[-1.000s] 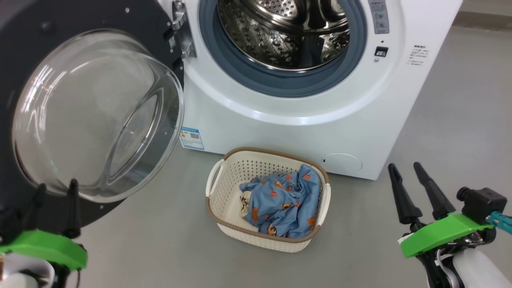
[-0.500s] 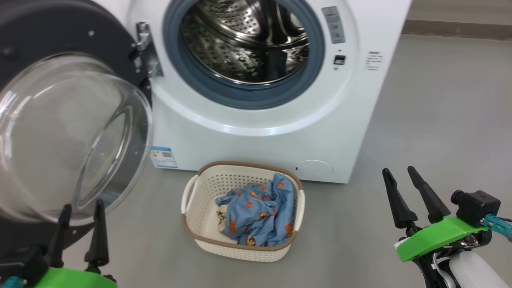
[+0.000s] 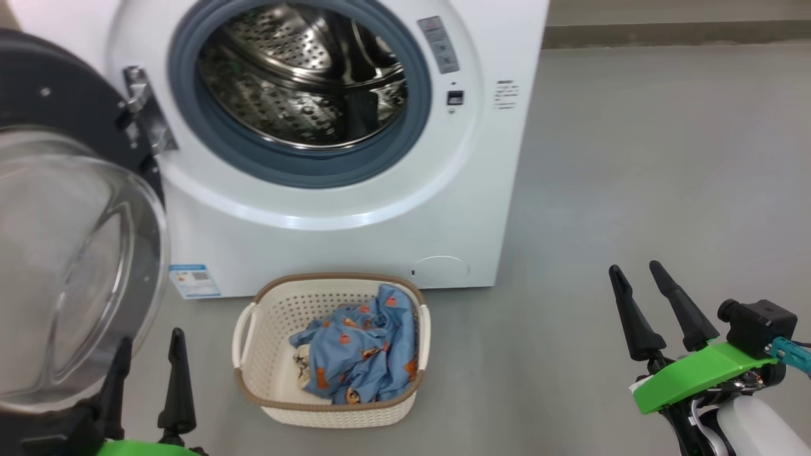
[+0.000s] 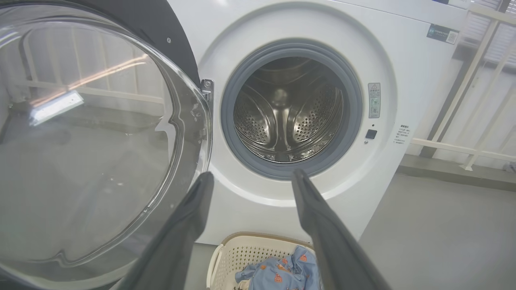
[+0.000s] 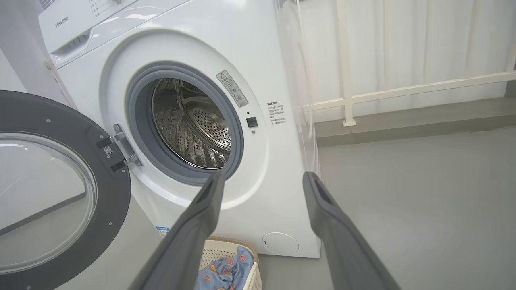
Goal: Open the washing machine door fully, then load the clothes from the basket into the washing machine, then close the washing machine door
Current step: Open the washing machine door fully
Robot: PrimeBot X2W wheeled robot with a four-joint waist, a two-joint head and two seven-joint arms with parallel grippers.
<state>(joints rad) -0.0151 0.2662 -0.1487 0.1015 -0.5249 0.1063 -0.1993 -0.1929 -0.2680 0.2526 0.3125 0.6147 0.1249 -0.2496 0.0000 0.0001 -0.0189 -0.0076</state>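
Half washing machine door (image 3: 70,240) cropped at left

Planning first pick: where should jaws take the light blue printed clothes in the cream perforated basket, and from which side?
Probably the raised crumpled ridge of the light blue printed clothes, from above: the cream perforated basket walls ring the pile, blocking side approaches.

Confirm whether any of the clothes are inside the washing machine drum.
No, the drum shows bare steel in the left wrist view, and the clothes lie in the basket.
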